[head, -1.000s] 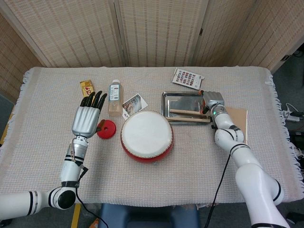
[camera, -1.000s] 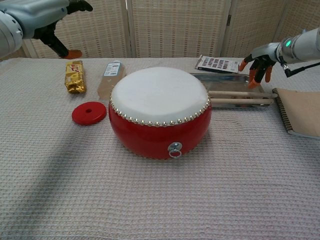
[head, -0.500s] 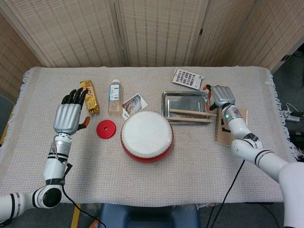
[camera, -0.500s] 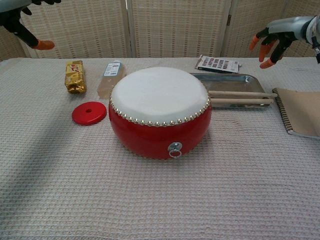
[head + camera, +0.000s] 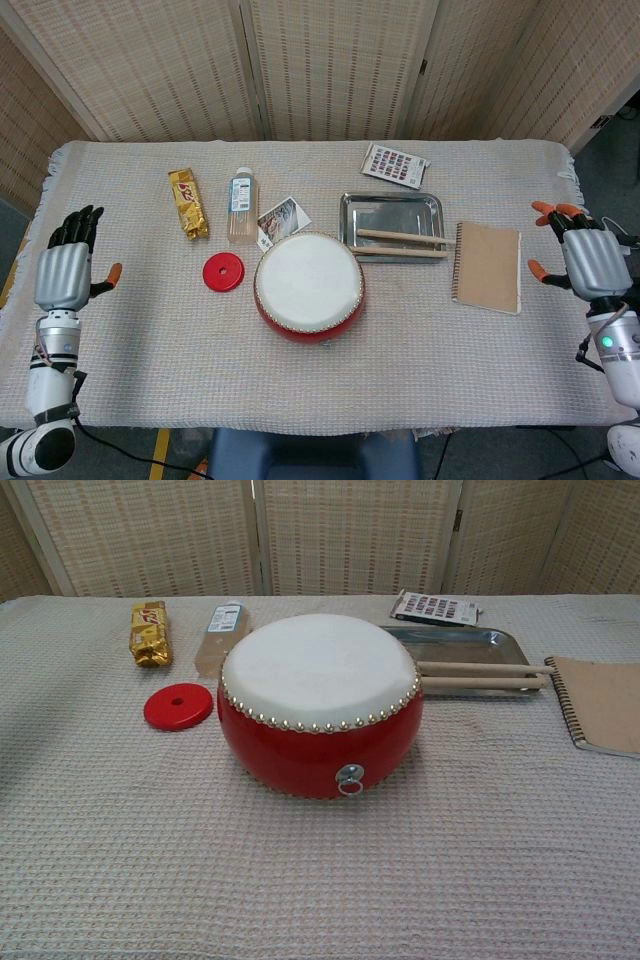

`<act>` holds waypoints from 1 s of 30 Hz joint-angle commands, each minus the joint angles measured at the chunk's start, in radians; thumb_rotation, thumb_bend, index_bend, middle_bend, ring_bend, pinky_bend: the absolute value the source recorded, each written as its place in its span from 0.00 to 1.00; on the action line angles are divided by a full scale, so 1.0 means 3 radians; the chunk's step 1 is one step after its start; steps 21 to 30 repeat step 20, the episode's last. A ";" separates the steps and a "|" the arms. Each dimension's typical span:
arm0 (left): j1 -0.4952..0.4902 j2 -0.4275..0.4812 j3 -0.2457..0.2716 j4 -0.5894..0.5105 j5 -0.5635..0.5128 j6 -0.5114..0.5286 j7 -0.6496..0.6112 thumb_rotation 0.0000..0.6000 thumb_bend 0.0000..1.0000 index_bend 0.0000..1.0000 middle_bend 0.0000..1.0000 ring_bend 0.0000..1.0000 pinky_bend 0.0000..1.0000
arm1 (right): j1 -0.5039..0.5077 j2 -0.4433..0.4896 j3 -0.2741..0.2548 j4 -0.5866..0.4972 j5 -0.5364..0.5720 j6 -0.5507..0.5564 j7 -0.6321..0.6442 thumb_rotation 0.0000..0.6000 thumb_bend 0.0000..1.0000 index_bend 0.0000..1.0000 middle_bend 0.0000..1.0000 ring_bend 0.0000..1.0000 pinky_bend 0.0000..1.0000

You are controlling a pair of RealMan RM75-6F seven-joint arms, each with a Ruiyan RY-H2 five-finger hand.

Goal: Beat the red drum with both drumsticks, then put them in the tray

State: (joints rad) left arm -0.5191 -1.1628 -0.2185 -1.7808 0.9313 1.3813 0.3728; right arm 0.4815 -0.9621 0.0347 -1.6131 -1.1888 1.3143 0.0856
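Note:
The red drum (image 5: 308,286) (image 5: 319,703) with a white skin stands in the middle of the table. Two wooden drumsticks (image 5: 400,244) (image 5: 482,674) lie side by side across the front of the metal tray (image 5: 390,209) (image 5: 470,637), just right of the drum. My left hand (image 5: 64,272) hangs open at the far left edge of the table, holding nothing. My right hand (image 5: 591,262) is open at the far right edge, also holding nothing. Neither hand shows in the chest view.
A red disc (image 5: 223,272) (image 5: 178,706), a gold snack bar (image 5: 188,203) (image 5: 148,633), a small bottle (image 5: 241,204) (image 5: 222,630) and a photo card (image 5: 279,220) lie left of the drum. A brown notebook (image 5: 488,266) (image 5: 604,702) lies right of the tray, a colour card (image 5: 394,165) (image 5: 434,607) behind the tray.
Both hands have drawn outward and back: the left from beside the red disc to the far left edge, the right from the tray to the far right edge. Both have left the chest view.

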 commanded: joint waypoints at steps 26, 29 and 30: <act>0.1029 -0.0046 0.0718 -0.0124 0.1185 0.0876 -0.0241 1.00 0.37 0.00 0.00 0.00 0.14 | -0.0957 -0.0237 -0.0240 0.0024 -0.0842 0.0673 0.0348 1.00 0.20 0.00 0.14 0.01 0.15; 0.1029 -0.0046 0.0718 -0.0124 0.1185 0.0876 -0.0241 1.00 0.37 0.00 0.00 0.00 0.14 | -0.0957 -0.0237 -0.0240 0.0024 -0.0842 0.0673 0.0348 1.00 0.20 0.00 0.14 0.01 0.15; 0.1029 -0.0046 0.0718 -0.0124 0.1185 0.0876 -0.0241 1.00 0.37 0.00 0.00 0.00 0.14 | -0.0957 -0.0237 -0.0240 0.0024 -0.0842 0.0673 0.0348 1.00 0.20 0.00 0.14 0.01 0.15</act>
